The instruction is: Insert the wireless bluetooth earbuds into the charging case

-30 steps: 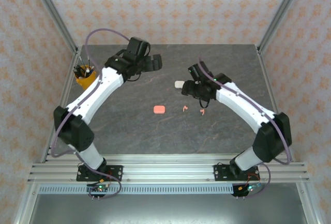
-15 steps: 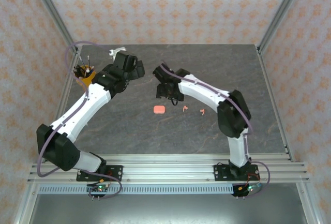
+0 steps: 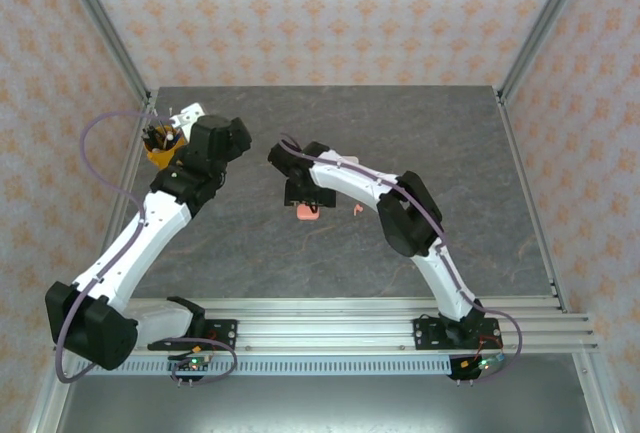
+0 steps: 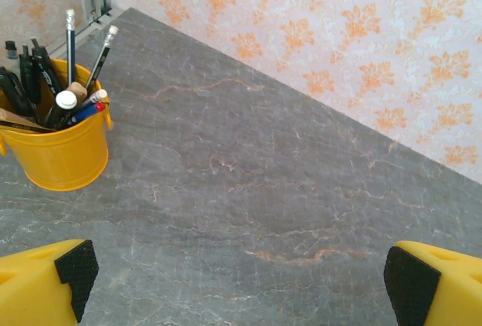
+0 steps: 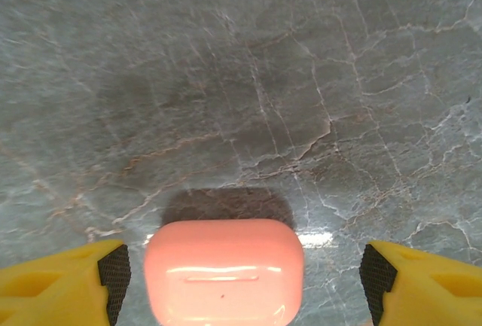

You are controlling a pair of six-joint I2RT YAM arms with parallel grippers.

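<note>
While my right gripper [image 5: 241, 277] hangs spread either side of the pink charging case [image 5: 224, 269] on the table [image 3: 450, 153], a coral earbud [image 3: 357, 210] lies just right of it; far left, my left gripper [image 4: 241, 277] gapes empty near the yellow pen bucket [image 4: 56, 156].

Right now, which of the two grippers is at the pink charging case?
The right gripper: the pink case sits between its open fingers. The left gripper hangs open by the yellow pen cup.

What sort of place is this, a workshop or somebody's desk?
Likely a robot test booth: a white left arm and white right arm bolted to a silver aluminium rail, over a grey marbled tabletop enclosed by orange-patterned wallpaper panels.
</note>
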